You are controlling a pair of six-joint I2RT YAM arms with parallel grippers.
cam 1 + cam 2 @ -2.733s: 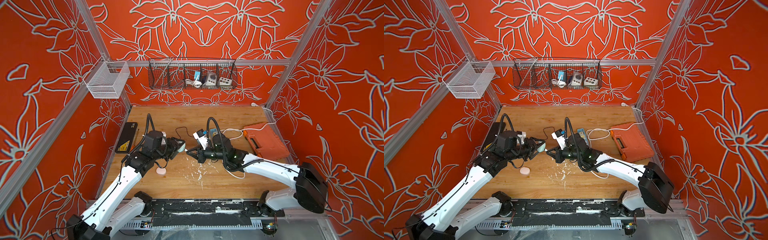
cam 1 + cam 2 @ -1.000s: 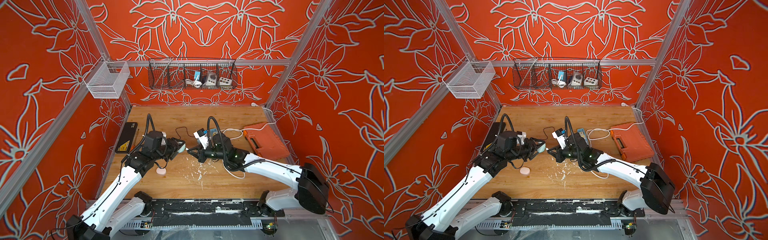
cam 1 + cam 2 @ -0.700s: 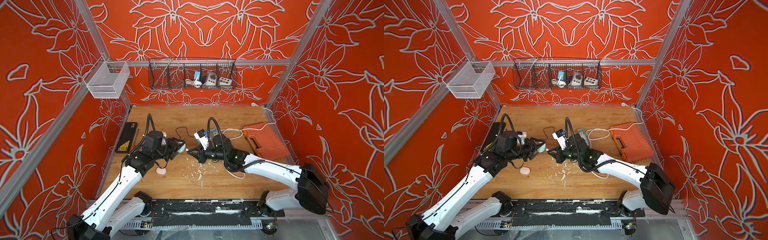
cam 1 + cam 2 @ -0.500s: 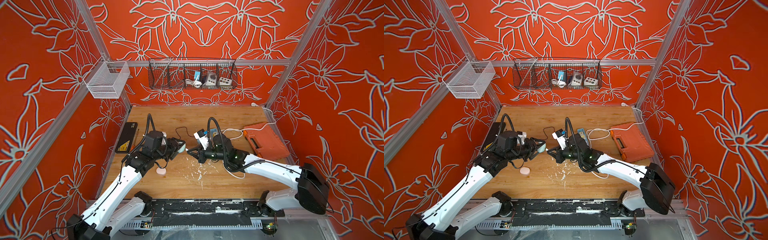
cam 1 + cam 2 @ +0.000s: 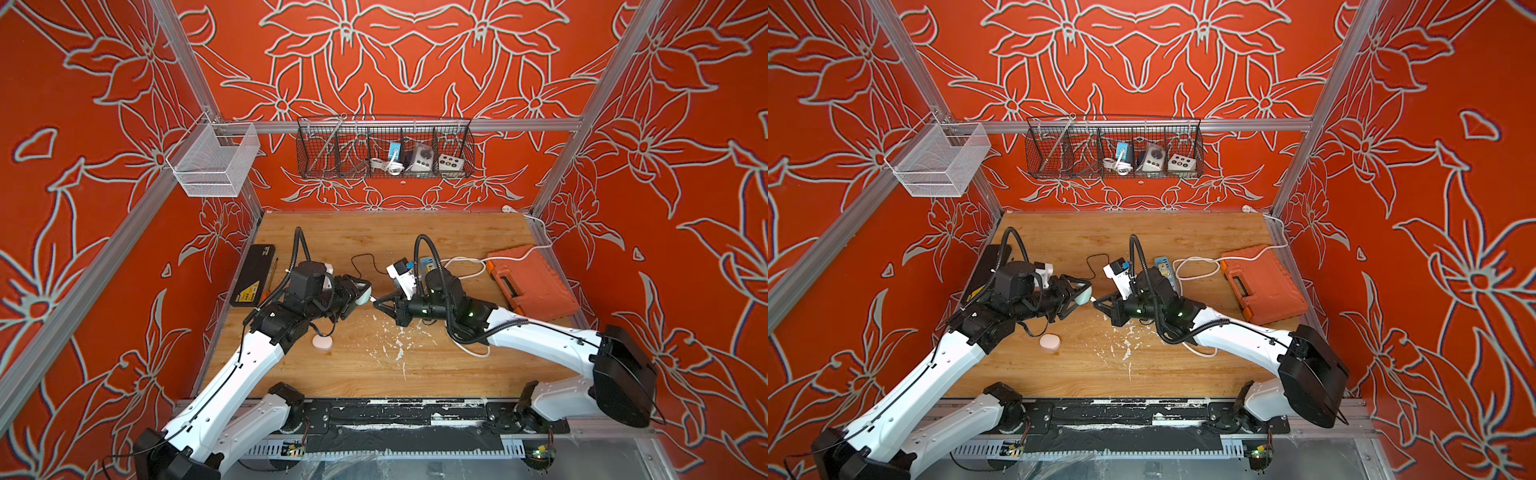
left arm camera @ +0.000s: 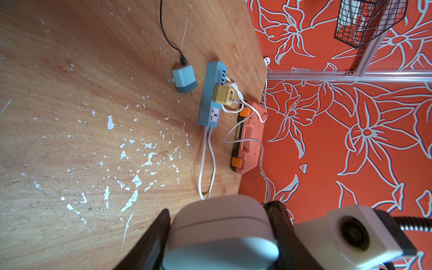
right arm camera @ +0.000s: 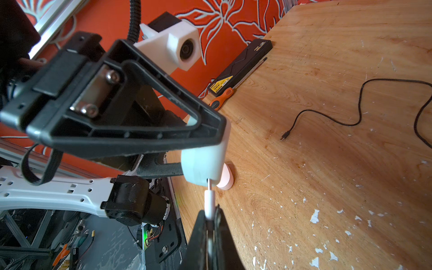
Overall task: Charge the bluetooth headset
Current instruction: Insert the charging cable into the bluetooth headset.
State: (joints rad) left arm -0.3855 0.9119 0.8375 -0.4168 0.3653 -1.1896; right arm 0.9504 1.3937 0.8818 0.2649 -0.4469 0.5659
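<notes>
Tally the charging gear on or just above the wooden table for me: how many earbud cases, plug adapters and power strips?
Earbud cases: 2 (pale case in the left gripper, pink case on the table)
Plug adapters: 2 (blue-white adapter, yellow adapter)
Power strips: 1 (blue strip)
Total: 5

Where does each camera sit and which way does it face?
Top views: above the base, looking down on table, both arms, left tool, right tool.
Left wrist: on left arm, looks past its held headset case toward power strip.
Right wrist: on right arm, looks along its white plug at that case.
Shared: every view shows the case.
</notes>
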